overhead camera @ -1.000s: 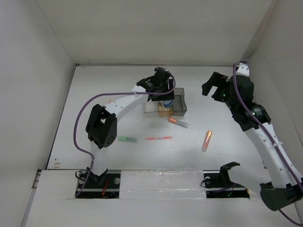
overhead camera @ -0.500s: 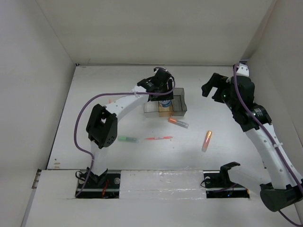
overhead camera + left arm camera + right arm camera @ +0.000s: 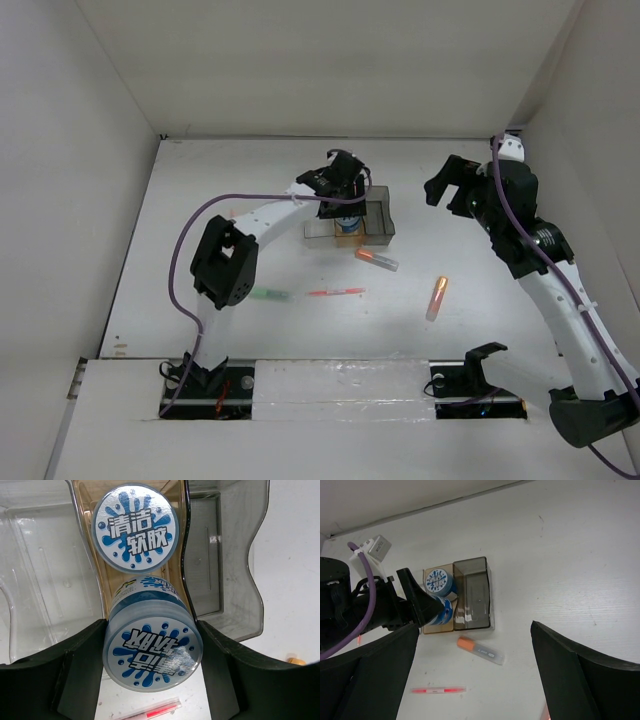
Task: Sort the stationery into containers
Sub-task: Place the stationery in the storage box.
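The roll is a stubby pale-blue tub with a white face splashed in blue and printed characters. My left arm reaches far over the desk, wrist tipped down at the bins. My left end effector pinches the roll by its sides at the near end of the amber bin, just beside a second roll lying inside. My right end effector is spread wide, holding nothing.
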Robot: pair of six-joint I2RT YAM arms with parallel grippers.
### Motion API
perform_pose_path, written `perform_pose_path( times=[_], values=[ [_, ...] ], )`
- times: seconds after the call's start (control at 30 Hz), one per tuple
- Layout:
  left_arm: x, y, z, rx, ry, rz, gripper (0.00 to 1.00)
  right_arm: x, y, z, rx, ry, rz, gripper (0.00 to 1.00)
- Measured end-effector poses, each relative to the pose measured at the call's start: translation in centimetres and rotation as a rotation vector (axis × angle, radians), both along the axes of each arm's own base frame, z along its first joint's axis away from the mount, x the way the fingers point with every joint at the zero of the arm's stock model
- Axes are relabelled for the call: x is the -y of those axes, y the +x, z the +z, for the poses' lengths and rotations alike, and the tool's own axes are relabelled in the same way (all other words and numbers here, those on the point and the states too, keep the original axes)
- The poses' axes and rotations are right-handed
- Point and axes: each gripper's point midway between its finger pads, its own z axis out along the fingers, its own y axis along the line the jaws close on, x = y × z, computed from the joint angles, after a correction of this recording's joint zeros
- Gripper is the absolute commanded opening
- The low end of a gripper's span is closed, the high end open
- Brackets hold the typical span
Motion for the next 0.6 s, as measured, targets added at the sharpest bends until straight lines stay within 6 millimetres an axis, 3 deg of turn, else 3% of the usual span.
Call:
perform_pose_path(
  times=[0.07, 0.1, 0.2, 0.3, 0.43, 0.6],
  values=[
    [0.0, 0.0, 0.0, 0.000, 0.000, 0.000, 0.57, 0.0, 0.0, 0.0, 0.000, 0.000, 0.002, 1.00],
    [0.1, 0.0, 0.1, 0.002, -0.003, 0.000, 0.73, -0.1, 0.0, 0.0, 0.000, 0.001, 0.004, 1.00],
    [0.4, 0.1, 0.4, 0.009, -0.020, -0.004, 1.00, -0.2, -0.1, -0.5, -0.008, -0.002, 0.013, 1.00],
    [0.7, 0.1, 2.0, 0.033, -0.055, -0.011, 1.00, -0.5, -0.2, -1.2, -0.022, -0.007, 0.033, 1.00],
    [0.7, 0.0, 5.7, 0.093, -0.111, -0.016, 1.00, -0.8, -0.3, -2.0, -0.038, -0.011, 0.057, 1.00],
    [-0.5, -0.3, 10.2, 0.175, -0.142, 0.014, 1.00, -1.2, -0.1, -2.7, -0.047, -0.008, 0.073, 1.00]
  ],
)
